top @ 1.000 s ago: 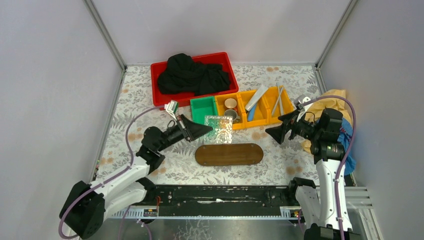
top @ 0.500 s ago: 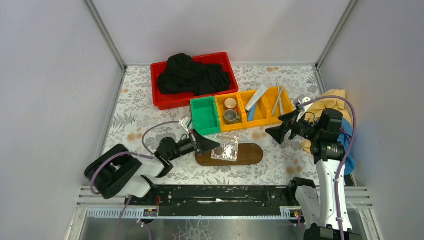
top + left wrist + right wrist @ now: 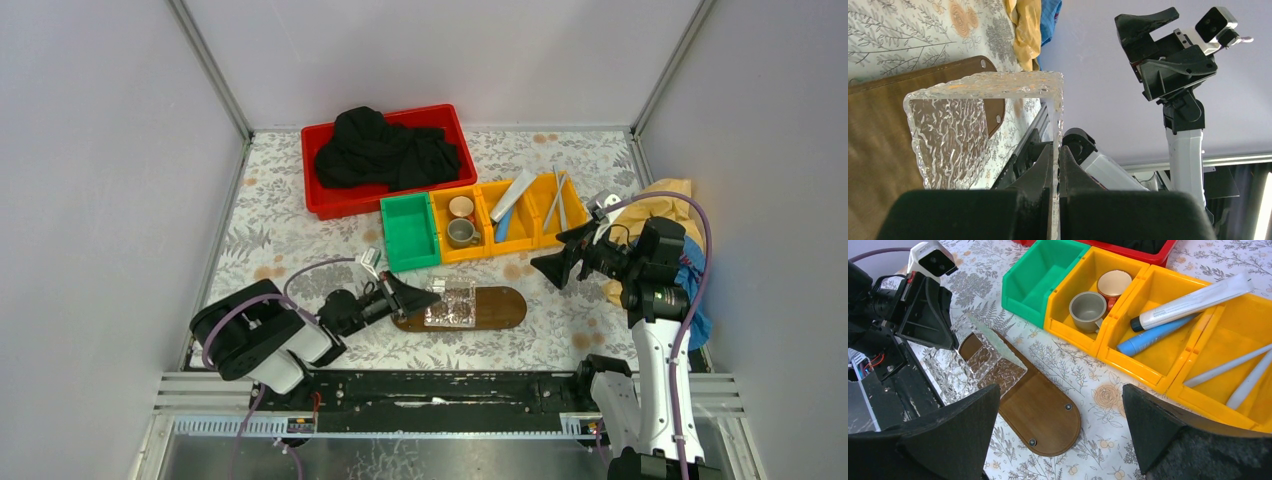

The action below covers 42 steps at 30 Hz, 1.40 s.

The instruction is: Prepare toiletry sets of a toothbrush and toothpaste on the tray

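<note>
1. The left pincer point(image 3: 425, 297) sits low over the bench point(image 3: 300, 210). It is clamped tight on one wall of the clear ribbed box point(image 3: 452, 300). In the left wrist view its two fingers press together with only that thin plastic wall between them.
2. The box hangs tipped over the middle of the tray point(image 3: 500, 306). I cannot tell whether it touches the wood.
3. The tray, a dark wooden oval, lies lengthwise from 9 to 3 o'clock near the bench's front edge.
4. The right pincer point(image 3: 553, 266) hovers just off the tray's 2 o'clock corner. Its jaws are spread wide with nothing between them, pointing toward the tray.
5. The toothbrushes point(image 3: 1233, 375), two thin pale sticks, lie side by side in the end yellow bin point(image 3: 1228, 340), at 1 o'clock from the tray.
6. The middle yellow bin point(image 3: 1168, 357), at 12 o'clock from the tray, holds the toothpaste. The white toothpaste tube point(image 3: 1193, 300) pokes over the bin's rim, and the blue toothpaste tube point(image 3: 1153, 335) lies alongside it.
7. The third yellow bin point(image 3: 1083, 270) holds two cups point(image 3: 1088, 310).
8. The green bin point(image 3: 1040, 280) stands at 11 o'clock from the tray. Beyond it is the red bin point(image 3: 320, 195), holding a black cloth point(image 3: 385, 148).
</note>
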{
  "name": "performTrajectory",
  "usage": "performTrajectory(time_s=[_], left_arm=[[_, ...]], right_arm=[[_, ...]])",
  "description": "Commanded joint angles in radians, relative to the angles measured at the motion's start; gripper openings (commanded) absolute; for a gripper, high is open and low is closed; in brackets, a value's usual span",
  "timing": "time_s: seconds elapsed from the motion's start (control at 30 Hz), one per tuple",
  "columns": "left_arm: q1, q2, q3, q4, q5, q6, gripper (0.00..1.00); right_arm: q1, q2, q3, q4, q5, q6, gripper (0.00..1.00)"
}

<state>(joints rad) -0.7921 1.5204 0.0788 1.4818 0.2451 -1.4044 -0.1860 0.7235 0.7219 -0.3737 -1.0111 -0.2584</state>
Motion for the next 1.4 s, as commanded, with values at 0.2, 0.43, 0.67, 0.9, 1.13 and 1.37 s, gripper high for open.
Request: performTrajectory(time_s=[0.2,0.43,0.67,0.9,1.13,1.37], left_arm=[[-0.084,0.030,0.020,0.118,-0.175,-0.022,0.00],[-0.100,0.110,0.049,0.125,-0.159,-0.066,0.00],[-0.104,0.141,0.063,0.127,-0.156,-0.091,0.00],[-0.105,0.165,0.042,0.127,-0.187,-0.115,0.00],[-0.104,0.183,0.042,0.129,-0.218,-0.128,0.01],[-0.104,0.234,0.076,0.131,-0.189,-0.158,0.01]], right_arm=[[-0.004,-0.016,-0.003,0.016,0.000,-0.017,0.99],[-0.004,-0.017,-0.003,0.015,0.000,-0.021,0.99],[-0.004,-0.021,-0.001,0.013,0.000,-0.022,0.99],[-0.004,-0.021,-0.001,0.012,-0.001,-0.023,0.99],[-0.004,-0.025,-0.001,0.012,0.000,-0.027,0.99],[-0.004,-0.028,-0.001,0.010,0.002,-0.030,0.99]])
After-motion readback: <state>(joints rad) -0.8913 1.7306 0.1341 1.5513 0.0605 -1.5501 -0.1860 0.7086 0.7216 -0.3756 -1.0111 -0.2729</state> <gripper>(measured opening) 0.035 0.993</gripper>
